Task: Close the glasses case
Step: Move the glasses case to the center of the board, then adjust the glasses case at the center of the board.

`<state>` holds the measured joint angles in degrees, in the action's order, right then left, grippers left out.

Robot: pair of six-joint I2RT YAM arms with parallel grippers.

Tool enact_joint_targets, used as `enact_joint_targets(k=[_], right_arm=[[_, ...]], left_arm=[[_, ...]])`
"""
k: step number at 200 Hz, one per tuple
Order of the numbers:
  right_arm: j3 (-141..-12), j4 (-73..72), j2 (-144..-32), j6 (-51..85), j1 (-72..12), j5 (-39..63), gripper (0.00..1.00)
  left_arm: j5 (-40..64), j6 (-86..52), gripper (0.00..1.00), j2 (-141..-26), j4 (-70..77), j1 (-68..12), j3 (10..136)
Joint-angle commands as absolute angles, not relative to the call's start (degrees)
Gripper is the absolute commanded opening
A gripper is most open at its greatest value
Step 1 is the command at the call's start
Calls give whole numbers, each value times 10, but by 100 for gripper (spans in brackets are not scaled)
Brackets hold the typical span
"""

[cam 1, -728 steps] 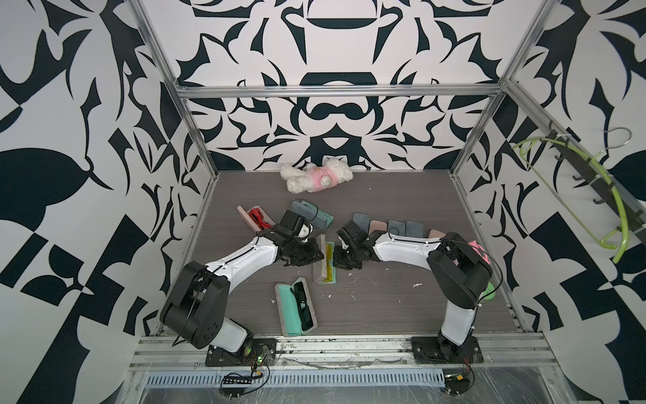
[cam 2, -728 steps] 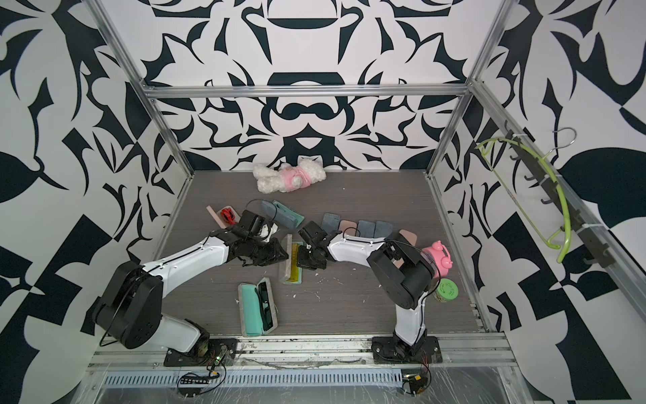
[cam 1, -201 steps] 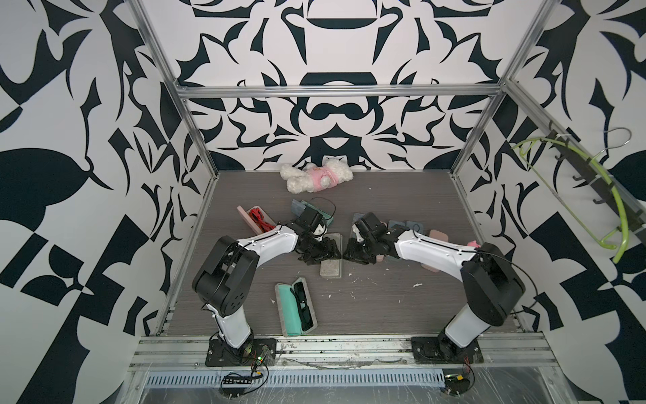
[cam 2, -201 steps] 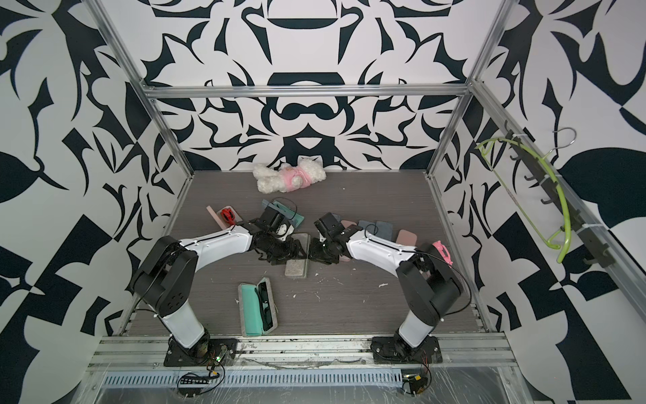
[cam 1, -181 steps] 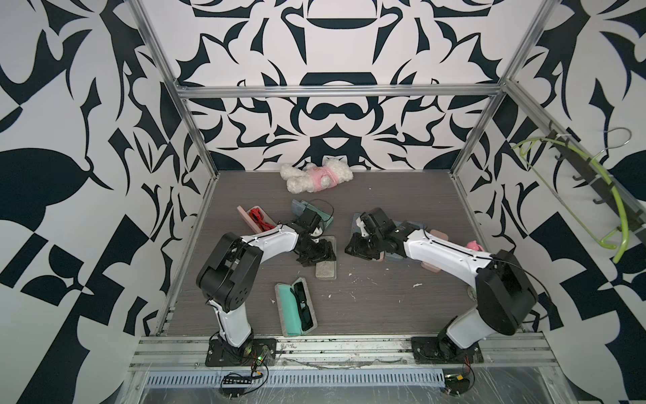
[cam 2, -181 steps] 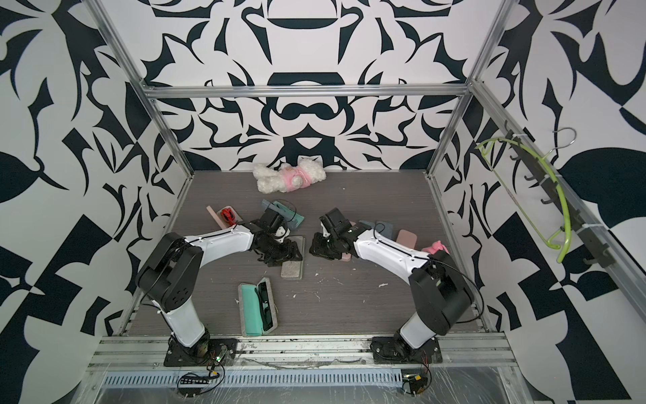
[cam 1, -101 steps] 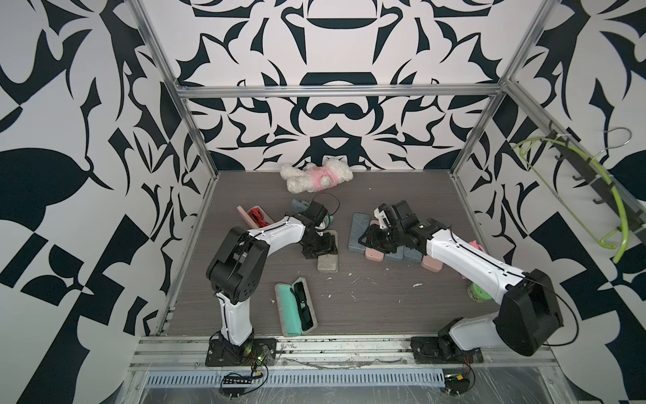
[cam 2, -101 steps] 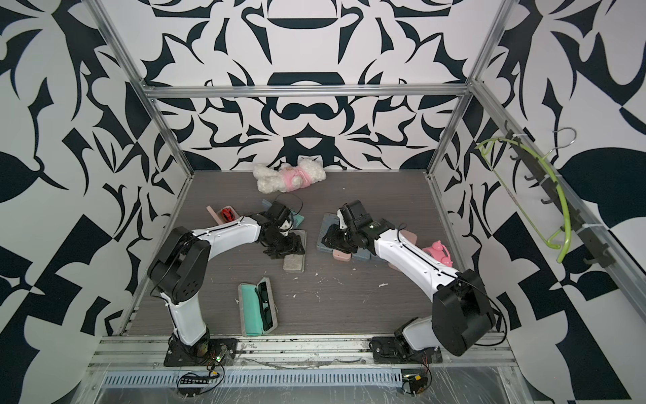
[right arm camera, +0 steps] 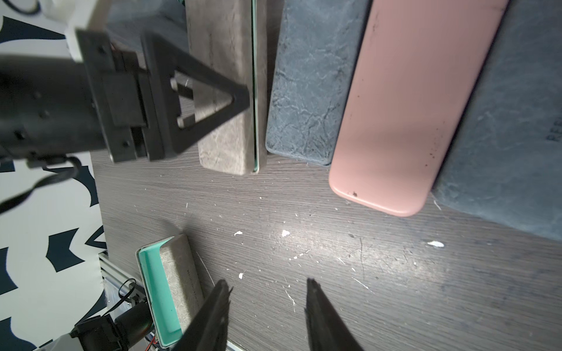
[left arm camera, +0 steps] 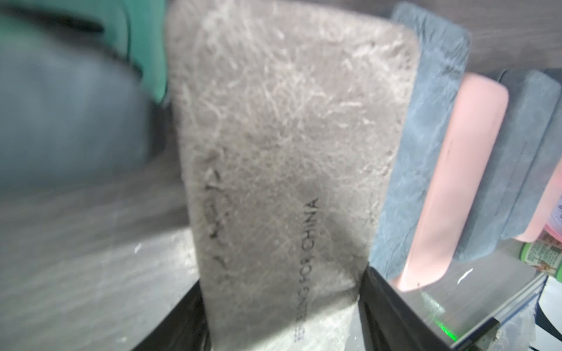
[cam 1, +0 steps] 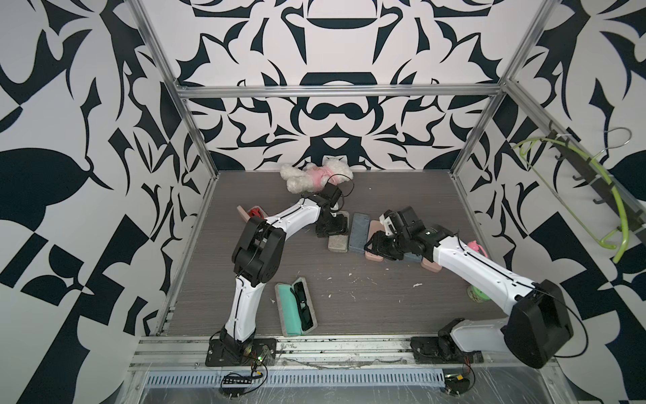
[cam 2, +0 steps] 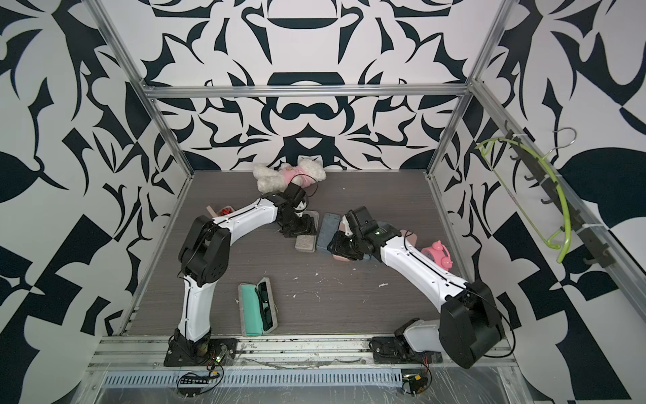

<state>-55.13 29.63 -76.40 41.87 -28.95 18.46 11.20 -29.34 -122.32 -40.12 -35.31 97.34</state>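
Note:
A grey glasses case (cam 1: pixel 337 242) (cam 2: pixel 305 243) lies closed on the table, with a thin green seam along its edge (right arm camera: pixel 254 91). My left gripper (cam 1: pixel 332 227) (left arm camera: pixel 281 276) is shut on it, one black finger pressed to each long side (left arm camera: pixel 383 291). My right gripper (cam 1: pixel 372 245) (right arm camera: pixel 267 282) hangs open over bare table just right of it, holding nothing. A second glasses case (cam 1: pixel 296 307) (cam 2: pixel 258 307) lies open near the front edge, teal-lined, with black glasses inside.
A row of closed cases lies right of the grey one: blue-grey (cam 1: pixel 360 231), pink (cam 1: pixel 374 258), more under my right arm. A plush toy (cam 1: pixel 314 176) sits at the back. A pink toy (cam 1: pixel 475 246) and a green cup (cam 1: pixel 476 294) stand at the right.
The grey case, earlier open with yellow-green glasses inside, is now closed. The left gripper slid it back beside the row. The right gripper opened and drew away to the right.

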Motion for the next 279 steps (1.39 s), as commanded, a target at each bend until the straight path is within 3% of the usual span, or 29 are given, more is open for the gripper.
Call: enact_joint_targets(k=[1,72,93,170,232,258,279], right_arm=[[-547,300,-741,410,-288,181,44],[-538,297,-744,410,-285,177,45],[-540,294,-748,411,-286,180,45],[-549,300,-744,407,-283,176,48],[-572,256,-794,399,-288,229,48],[-591,227,-826,398,-340,254,49],[-610,199,-858,404,-428,253,50]], left_arm=[[108,-268,69,-1245,-437,-352,1010],[139,-284,84,-1240,-409,-353,1012],[142,-294,94,-1225,-404,-353,1011],[141,-314,98,-1087,-383,-325,937],[168,-319,99,-944,-392,-232,814],[170,-314,99,-888,-400,-218,765],[173,-312,99,-846,-412,-215,728]])
